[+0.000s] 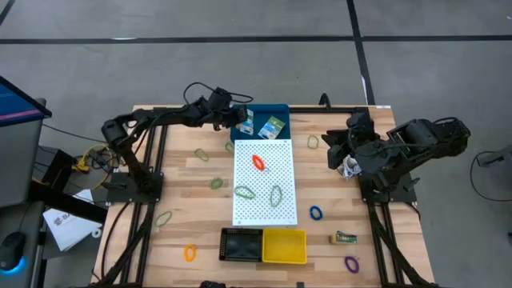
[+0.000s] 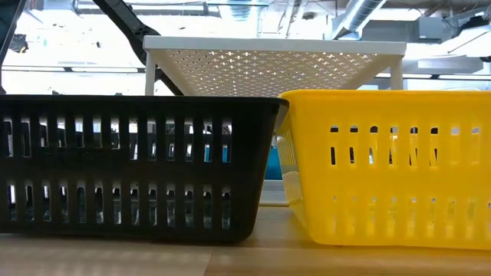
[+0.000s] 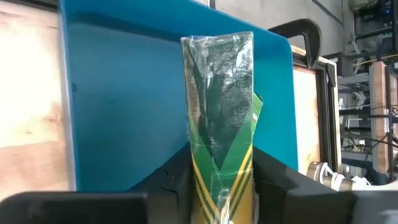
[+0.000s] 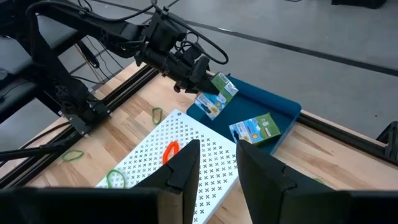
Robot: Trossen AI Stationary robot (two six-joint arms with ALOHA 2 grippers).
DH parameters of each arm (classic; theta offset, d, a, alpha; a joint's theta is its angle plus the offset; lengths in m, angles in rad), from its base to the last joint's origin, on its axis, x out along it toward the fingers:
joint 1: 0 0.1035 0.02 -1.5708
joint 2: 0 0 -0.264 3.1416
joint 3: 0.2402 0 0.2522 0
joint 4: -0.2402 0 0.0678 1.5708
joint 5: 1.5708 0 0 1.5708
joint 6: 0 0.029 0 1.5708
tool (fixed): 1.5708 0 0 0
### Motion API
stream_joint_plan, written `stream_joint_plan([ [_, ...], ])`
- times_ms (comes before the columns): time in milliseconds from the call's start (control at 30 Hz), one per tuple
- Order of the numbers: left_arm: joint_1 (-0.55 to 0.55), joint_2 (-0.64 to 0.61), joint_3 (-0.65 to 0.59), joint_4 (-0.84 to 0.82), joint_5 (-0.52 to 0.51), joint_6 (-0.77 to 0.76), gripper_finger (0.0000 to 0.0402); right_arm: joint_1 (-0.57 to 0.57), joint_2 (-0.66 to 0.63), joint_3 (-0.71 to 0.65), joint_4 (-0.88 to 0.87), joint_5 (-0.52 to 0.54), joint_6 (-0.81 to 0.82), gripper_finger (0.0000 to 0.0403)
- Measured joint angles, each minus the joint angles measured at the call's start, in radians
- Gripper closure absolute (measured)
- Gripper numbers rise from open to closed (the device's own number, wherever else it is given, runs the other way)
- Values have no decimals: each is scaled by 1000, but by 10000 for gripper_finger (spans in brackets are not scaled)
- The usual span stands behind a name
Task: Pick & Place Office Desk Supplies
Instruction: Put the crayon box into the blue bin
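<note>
My left gripper (image 1: pixel 238 117) reaches over the blue tray (image 1: pixel 268 112) at the table's far middle and is shut on a green printed packet (image 3: pixel 219 106). One more packet lies flat in the tray. Coloured rubber bands lie scattered: a red one (image 1: pixel 258 162) and two green ones (image 1: pixel 244 192) on the white perforated board (image 1: pixel 264 212), others on the wood, such as blue (image 1: pixel 316 213) and orange (image 1: pixel 190 253). A further packet (image 1: pixel 344 238) lies near the right front. My right gripper (image 4: pixel 217 158) hovers open high at the right. My left gripper pinches the green packet by its near end (image 3: pixel 221 190) between its two fingers. The fingers come slanting down from the table's left side, along the packet. The packet sticks out past the fingertips over the blue tray; whether its free end touches the tray I cannot tell.
A black basket (image 1: pixel 241 245) and a yellow basket (image 1: pixel 285 246) stand side by side at the near edge. A white bulb-like object (image 1: pixel 350 166) sits under my right arm. The white board stands raised on legs (image 2: pixel 151 77). Bare wood lies at the table's left.
</note>
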Motion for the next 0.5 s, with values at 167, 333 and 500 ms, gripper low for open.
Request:
stream_joint_plan([
  [167,1,0,0,0,-16,6,259,0,0,0,0,2,0,300],
  [333,1,0,0,1,-16,6,225,0,0,0,0,3,0,300],
  [500,1,0,0,18,-14,10,202,0,0,0,0,3,0,300],
])
